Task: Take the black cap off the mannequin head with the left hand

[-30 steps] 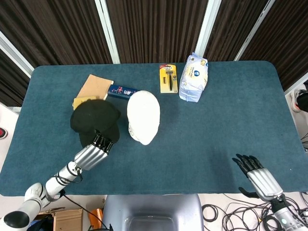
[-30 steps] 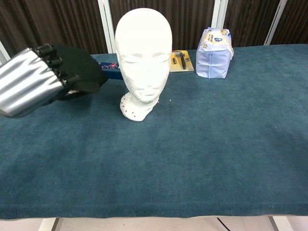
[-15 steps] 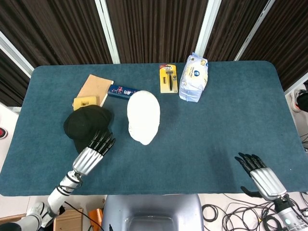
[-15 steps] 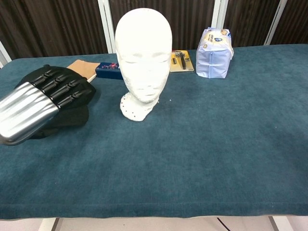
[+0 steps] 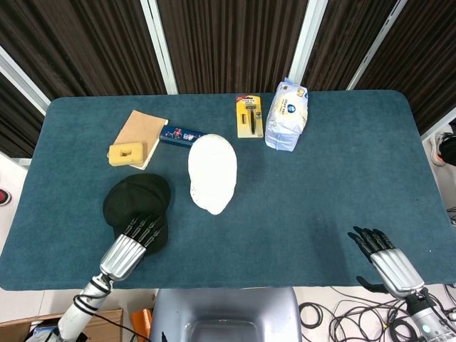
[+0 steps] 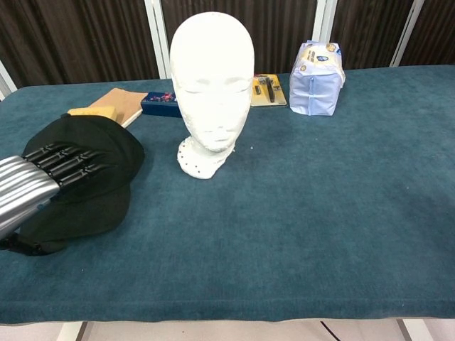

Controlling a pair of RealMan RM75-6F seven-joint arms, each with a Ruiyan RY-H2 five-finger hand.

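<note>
The white mannequin head (image 5: 212,173) stands bare at the table's middle, also shown in the chest view (image 6: 212,78). The black cap (image 5: 135,199) lies on the blue table to its left, low and flat in the chest view (image 6: 96,160). My left hand (image 5: 130,246) reaches in from the front left edge. Its dark fingers (image 6: 64,162) lie over the cap's near part without holding it; the thumb is hidden. My right hand (image 5: 382,258) hovers at the front right corner, fingers apart and holding nothing.
Behind the cap lie a brown pad (image 5: 144,125) and a yellow sponge (image 5: 128,151). A blue box (image 5: 182,136), a yellow razor pack (image 5: 249,117) and a white tissue pack (image 5: 287,115) sit along the back. The table's front edge (image 6: 234,312) is close to both hands.
The left hand has drawn back toward the front edge, and the black cap has come with it, sinking from a raised position to lie flat on the table. The right hand stayed put.
</note>
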